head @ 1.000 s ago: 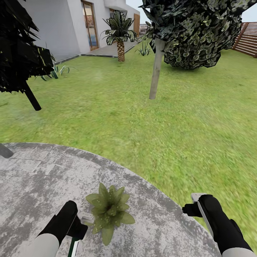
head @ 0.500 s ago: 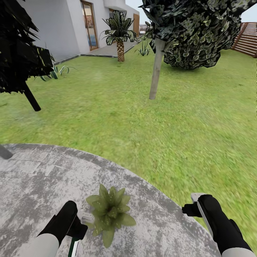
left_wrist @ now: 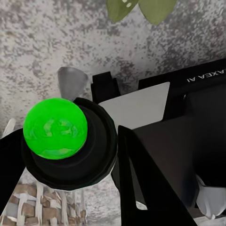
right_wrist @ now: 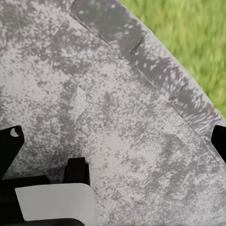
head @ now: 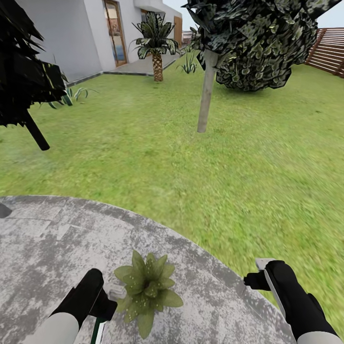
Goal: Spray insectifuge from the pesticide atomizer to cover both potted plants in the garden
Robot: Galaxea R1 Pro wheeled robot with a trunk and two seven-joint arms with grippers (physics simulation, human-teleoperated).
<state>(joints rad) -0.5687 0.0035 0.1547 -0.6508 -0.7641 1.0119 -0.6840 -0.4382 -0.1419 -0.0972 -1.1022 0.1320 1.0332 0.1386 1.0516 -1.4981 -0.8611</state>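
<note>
Potted plant on the patio between both arms, lawn beyond.

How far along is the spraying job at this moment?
Done: the pesticide atomizer is picked up, clamped in the left gripper. In hand: it is held right beside one potted plant on the stone patio; no spray is visible, so coverage cannot be judged. Left: the other plant. The right gripper is open over the patio edge.

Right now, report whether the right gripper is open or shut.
Open and empty. In the right wrist view the right gripper has its black fingertips far apart at opposite edges, with just bare stone patio between them.
</note>
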